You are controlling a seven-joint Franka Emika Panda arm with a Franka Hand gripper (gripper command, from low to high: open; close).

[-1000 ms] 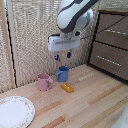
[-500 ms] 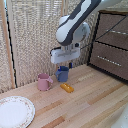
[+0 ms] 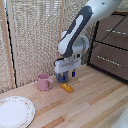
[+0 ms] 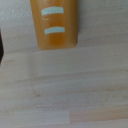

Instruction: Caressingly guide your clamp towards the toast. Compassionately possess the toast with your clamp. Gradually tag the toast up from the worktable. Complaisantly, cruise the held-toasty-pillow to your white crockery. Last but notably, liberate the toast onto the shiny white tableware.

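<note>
My clamp [image 3: 67,75] hung some way above the table, by the blue mug and near the toast [image 3: 67,87], not touching it; jaw state I couldn't tell, the fingers were too small in the exterior view and out of the wrist view. Toast lay flat on the worktable [image 3: 95,107], near the pink mug [image 3: 44,82] and well apart from the white crockery [image 3: 14,111]. My call: centre over the slab's short width, descend slowly, close gently. Toast in the wrist view [image 4: 54,24]: smooth orange oblong, rounded corners, two pale stripes. Worktable was light planks with fine grain; the crockery round, glossy, with a speckled rim.
</note>
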